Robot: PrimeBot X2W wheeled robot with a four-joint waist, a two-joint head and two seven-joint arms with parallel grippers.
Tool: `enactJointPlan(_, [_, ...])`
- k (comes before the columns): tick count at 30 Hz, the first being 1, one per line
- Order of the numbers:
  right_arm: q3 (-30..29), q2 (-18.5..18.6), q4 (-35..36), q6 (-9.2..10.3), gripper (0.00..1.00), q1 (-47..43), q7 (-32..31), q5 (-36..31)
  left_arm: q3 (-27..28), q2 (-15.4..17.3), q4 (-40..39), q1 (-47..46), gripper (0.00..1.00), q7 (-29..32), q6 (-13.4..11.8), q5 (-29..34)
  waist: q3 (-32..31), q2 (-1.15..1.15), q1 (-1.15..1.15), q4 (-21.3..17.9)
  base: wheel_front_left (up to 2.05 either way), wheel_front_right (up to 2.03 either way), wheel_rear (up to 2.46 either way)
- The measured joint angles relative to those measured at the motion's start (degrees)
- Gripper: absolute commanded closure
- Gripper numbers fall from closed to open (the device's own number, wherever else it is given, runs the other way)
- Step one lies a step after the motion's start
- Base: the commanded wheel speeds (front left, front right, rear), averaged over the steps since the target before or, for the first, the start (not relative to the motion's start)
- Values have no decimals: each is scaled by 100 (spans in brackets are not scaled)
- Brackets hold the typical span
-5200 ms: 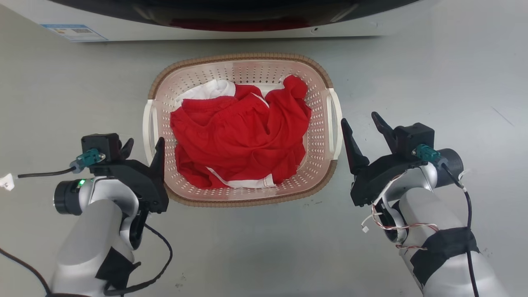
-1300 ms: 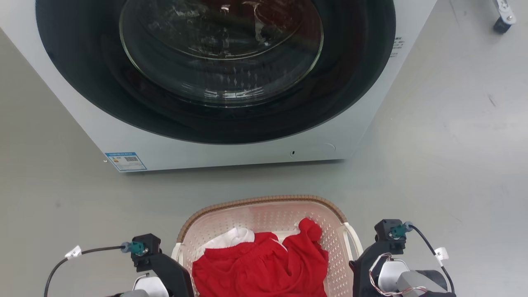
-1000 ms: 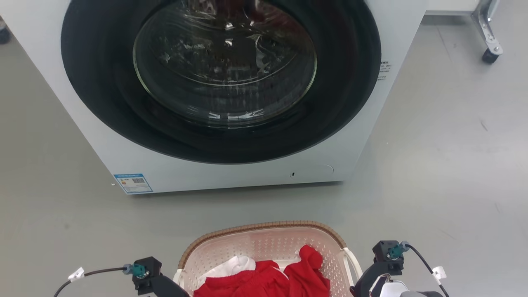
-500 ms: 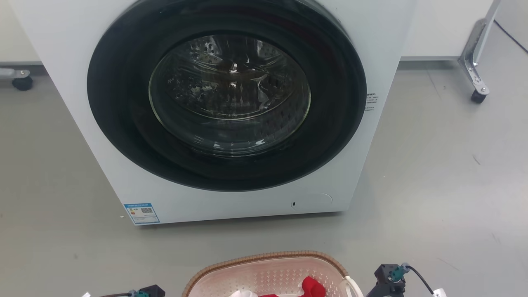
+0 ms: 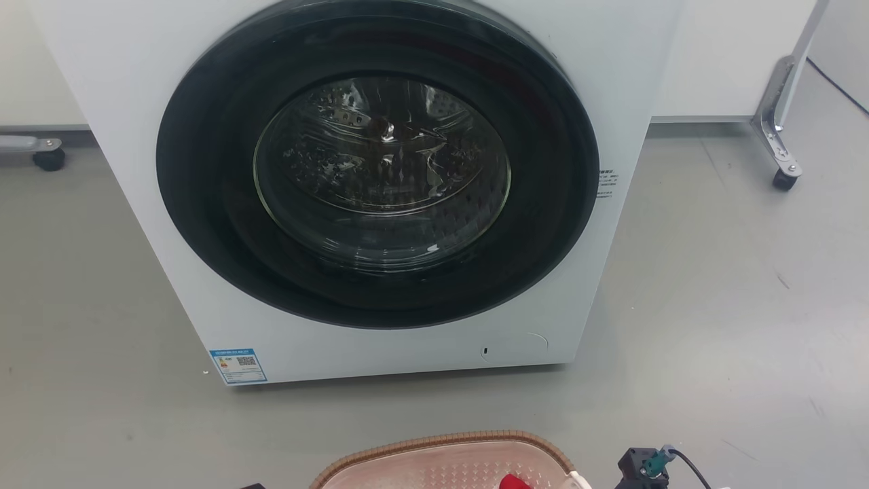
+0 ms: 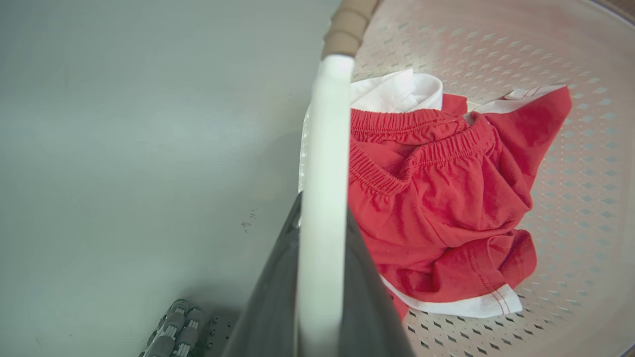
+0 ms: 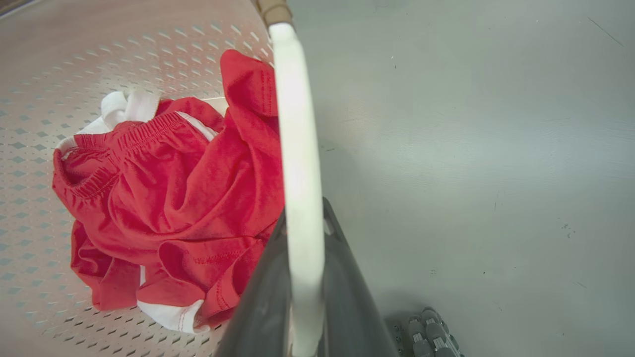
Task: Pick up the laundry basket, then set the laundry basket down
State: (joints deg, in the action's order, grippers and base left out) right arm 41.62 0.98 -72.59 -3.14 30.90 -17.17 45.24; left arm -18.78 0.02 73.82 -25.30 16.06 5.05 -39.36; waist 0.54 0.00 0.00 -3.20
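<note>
Laundry basket (image 5: 441, 438): only its far brown woven rim and a strip of perforated pink wall show at the bottom edge of the head view. It sits directly in front of the washing machine (image 5: 129, 102), with a band of grey floor (image 5: 713, 305) between them. Cannot tell whether its base touches the floor.

Left hand (image 6: 322, 208): two dark fingers clamped either side of the basket's white side handle (image 6: 325, 148), one finger inside the basket, one outside. Grasping the basket.

Right hand (image 7: 303, 210): same hold on the opposite white handle (image 7: 295, 124), fingers closed against it from both sides.

Contents: red shorts with an elastic waistband (image 6: 446, 198) crumpled on the basket bottom, over a white garment (image 6: 397, 91) that peeks out at the far side.

Machine door shut, round glass (image 5: 380, 170) reflecting the drum. Blue label (image 5: 237, 365) at the lower left corner of the front panel.

Black block with a teal plug (image 5: 645, 465) at the lower right of the head view, just beside the basket rim. Metal leg on a caster (image 5: 781, 156) stands on the floor to the right of the machine.
</note>
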Motion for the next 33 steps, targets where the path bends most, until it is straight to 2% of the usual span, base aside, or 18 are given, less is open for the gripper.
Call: enactJointPlan(33, [7, 5, -54, 0, 100, -12, -49, 23, -422, 26, -215, 113, 100, 83, -202, -437, -20, 0, 0, -48, 0, 0, 0])
